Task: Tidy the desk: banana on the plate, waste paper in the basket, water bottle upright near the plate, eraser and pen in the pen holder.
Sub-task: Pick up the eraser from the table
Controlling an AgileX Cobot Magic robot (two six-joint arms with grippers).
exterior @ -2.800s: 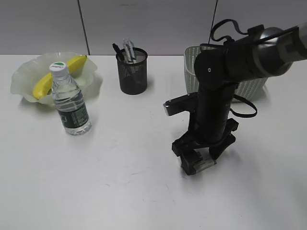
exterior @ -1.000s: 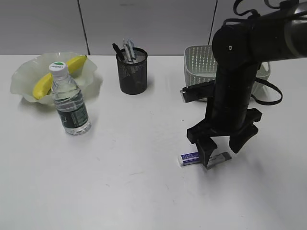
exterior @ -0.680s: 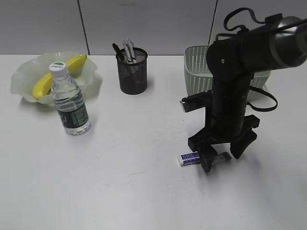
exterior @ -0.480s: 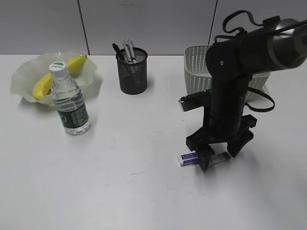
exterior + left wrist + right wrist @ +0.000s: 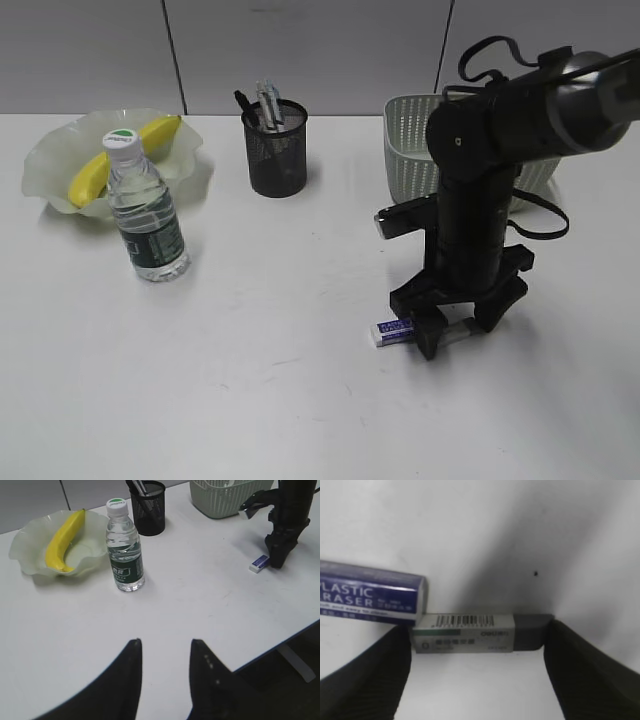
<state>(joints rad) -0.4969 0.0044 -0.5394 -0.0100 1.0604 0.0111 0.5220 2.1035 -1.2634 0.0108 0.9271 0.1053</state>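
White desk (image 5: 250, 390) fills the exterior view. At upper left a banana (image 5: 120, 157) lies in the green plate (image 5: 45, 160), and just in front stands the bottle (image 5: 146, 210), upright. At upper centre is the black pen holder (image 5: 275, 150) with pens in it; at upper right the green basket (image 5: 415, 150), partly hidden by the right arm.

At lower right the right gripper (image 5: 455, 328) points straight down with its fingers at the desk. The right wrist view shows its jaws spread wide on either side of a grey eraser (image 5: 480, 632), each finger at one end, not yet squeezing. A second eraser in a blue sleeve (image 5: 370, 597) lies touching the grey one's upper left corner.

Risk, as a judgement: on closing, the left finger may catch the blue eraser too, pushing it away or twisting the grey one out of the grip.

The left gripper (image 5: 162, 672), at the bottom of its own view, hangs over bare desk, part open and empty.
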